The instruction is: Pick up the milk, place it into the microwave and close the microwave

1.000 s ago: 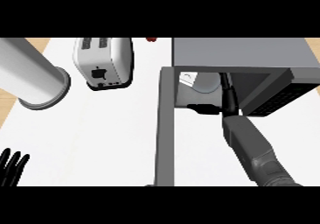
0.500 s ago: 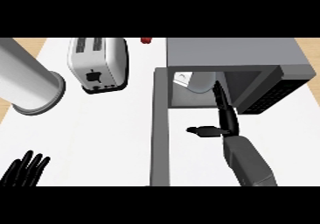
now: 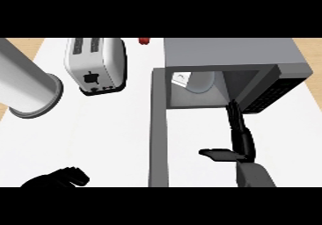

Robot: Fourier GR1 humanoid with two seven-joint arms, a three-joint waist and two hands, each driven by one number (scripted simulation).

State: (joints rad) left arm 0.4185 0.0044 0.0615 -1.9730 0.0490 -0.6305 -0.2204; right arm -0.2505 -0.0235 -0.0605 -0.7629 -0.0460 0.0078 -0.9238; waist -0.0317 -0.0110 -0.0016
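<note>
Head view, looking steeply down on a white kitchen counter (image 3: 118,132). A grey box-shaped microwave oven (image 3: 232,52) stands at the upper right with its cavity exposed. Its grey door (image 3: 158,132) is swung fully out and runs as a long narrow band from the oven's left front corner down toward the lower edge. The black control panel (image 3: 271,94) lies at the oven's right front.

Inside the cavity, toward its left rear, stands the white milk carton (image 3: 196,81). It is apart from both hands and partly hidden by the oven's roof.

The right hand (image 3: 238,136), black on a grey forearm (image 3: 254,175), lies in front of the cavity opening, between the door and the control panel. Its fingers (image 3: 234,115) extend straight toward the oven and its thumb (image 3: 215,154) juts out to the left. It grasps nothing.

The left hand (image 3: 56,179) shows at the lower left edge over the counter, its fingers curled inward around nothing.

On the left half of the counter stand a chrome two-slot toaster (image 3: 95,63) and a large pale grey cylinder (image 3: 24,81). A small red object (image 3: 144,41) sits at the far edge; what it is cannot be told.
</note>
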